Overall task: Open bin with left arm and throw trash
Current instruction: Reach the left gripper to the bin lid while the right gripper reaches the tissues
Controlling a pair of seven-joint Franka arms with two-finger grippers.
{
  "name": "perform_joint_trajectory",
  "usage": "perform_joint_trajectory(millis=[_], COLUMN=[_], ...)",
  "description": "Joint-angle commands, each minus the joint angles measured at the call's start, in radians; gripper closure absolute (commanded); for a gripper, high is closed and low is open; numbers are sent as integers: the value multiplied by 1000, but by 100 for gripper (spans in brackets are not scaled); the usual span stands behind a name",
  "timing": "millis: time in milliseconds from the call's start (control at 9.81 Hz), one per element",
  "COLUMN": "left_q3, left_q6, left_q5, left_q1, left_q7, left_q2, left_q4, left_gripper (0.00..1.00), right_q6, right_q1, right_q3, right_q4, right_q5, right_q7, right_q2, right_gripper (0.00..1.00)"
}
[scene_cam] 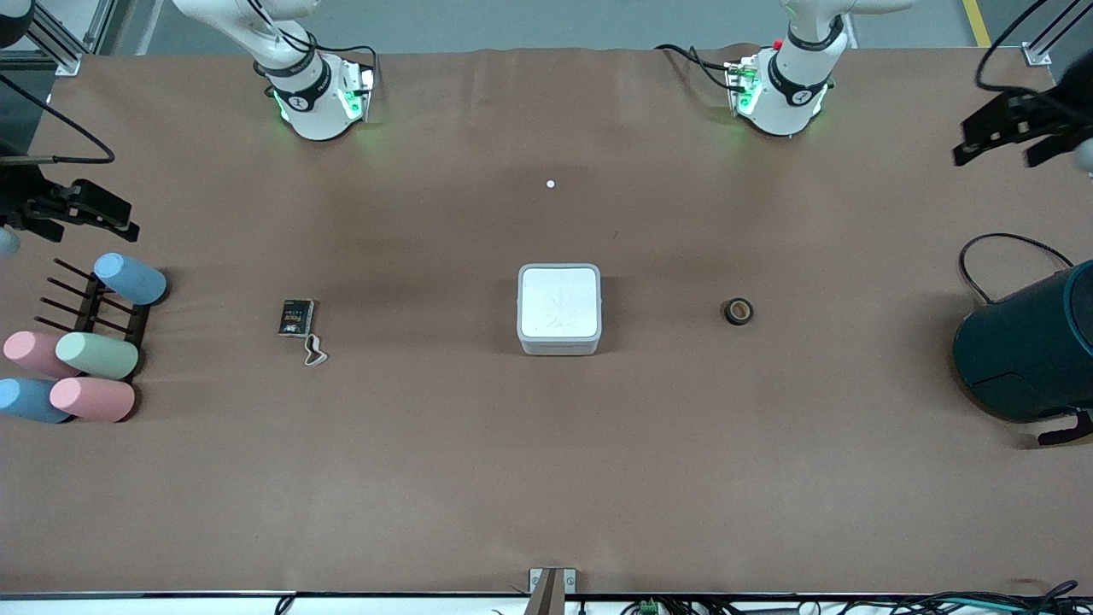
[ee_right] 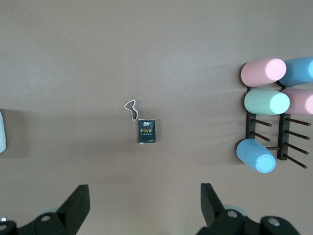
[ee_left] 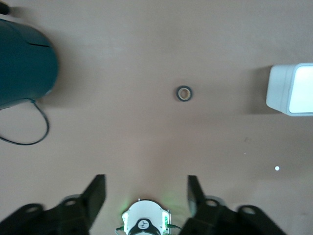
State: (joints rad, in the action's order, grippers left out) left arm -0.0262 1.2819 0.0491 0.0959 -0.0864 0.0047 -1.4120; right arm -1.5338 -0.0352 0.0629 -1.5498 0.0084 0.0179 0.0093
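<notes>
Bin (scene_cam: 558,308) mid-table, lid shut. Black packet (scene_cam: 295,317) well apart from bin toward right arm's end; tape roll (scene_cam: 739,311) toward left arm's end. Left gripper (ee_left: 146,193) raised over left arm's end, jaws wide, empty. Right gripper (ee_right: 144,205) likewise over cup rack (scene_cam: 90,309) end, wide, empty.

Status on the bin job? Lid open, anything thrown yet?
Nothing done yet. The bin sits mid-table with its lid flat and shut. The black packet and the tape roll lie on the table on either side of it. Nothing in hand: left gripper and right gripper wait at the table ends, jaws open. Left: open lid, bin both pieces.
</notes>
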Motion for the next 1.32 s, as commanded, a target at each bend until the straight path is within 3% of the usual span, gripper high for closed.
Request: perform_joint_trajectory(millis=[0,204,510,815,1223], left_q3=[-59,-110,-118,-116,-116], left_q6=[34,144,368,554,747], left_q5=[40,48,74,22,-11], left_q1=[77,183,373,441,478], left_q7=[-103,-192,-348,-420,-467], left_q2=[75,168,357,489,604], left_q4=[15,13,15,16,24], left_gripper=[100,100,100,100,100], right_q6=[-5,-47,-187,-262,-567], right_q1=[-3,-29,-104,-137,-137], right_q3=[-3,-5,-5,-5,-18], right_q4=[-36,-76,-194,-193,-272], right_q5=[2,4,4,5,18], right_q7=[11,13,122,215,280], right_q2=[-11,-8,23,167,311], right_gripper=[0,0,0,0,0])
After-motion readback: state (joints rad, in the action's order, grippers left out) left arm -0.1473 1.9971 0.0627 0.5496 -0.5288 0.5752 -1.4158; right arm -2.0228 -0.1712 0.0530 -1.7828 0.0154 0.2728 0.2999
